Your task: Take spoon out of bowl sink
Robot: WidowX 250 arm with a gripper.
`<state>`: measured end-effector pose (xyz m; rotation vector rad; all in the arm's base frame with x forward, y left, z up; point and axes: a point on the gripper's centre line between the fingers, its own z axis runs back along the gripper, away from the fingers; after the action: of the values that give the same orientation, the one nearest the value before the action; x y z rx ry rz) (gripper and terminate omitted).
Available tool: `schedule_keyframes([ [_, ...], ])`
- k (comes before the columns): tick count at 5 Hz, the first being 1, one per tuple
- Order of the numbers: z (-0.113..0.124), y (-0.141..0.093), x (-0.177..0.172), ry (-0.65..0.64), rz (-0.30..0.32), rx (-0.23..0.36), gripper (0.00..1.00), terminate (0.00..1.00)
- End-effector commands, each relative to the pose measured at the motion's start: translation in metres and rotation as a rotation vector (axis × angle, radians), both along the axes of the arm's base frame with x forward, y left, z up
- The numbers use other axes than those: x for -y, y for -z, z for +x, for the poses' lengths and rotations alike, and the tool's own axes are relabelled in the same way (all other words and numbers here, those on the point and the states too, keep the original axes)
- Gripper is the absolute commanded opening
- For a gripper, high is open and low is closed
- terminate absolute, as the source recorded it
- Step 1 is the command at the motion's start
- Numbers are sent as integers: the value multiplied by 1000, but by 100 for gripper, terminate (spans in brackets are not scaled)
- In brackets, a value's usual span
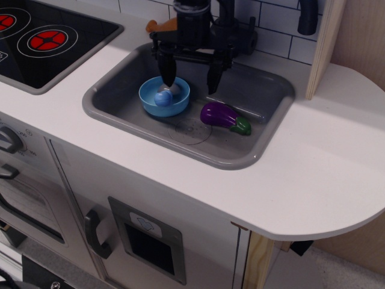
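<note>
The light blue bowl sits in the left part of the grey sink. The small spoon lies in the bowl, its blue end toward the front and its grey end partly hidden behind my left finger. My black gripper is open above the sink. Its left fingertip hangs over the bowl's back rim. Its right fingertip hangs over the sink floor to the right of the bowl. It holds nothing.
A purple eggplant with a green cap lies in the sink right of the bowl. A black stovetop with red rings is at the left. An orange toy lies behind the sink, partly hidden. White counter extends right.
</note>
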<state>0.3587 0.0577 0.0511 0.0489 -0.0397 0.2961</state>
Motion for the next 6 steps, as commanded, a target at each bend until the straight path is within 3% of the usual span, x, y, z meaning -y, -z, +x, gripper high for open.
schedule_keyframes([
  [1,1,-12,-29,-74,53,-2,100,0],
  [2,2,-1,-33,-70,86,12,100,0],
  [6,5,20,-34,-94,109,-3,100,0],
])
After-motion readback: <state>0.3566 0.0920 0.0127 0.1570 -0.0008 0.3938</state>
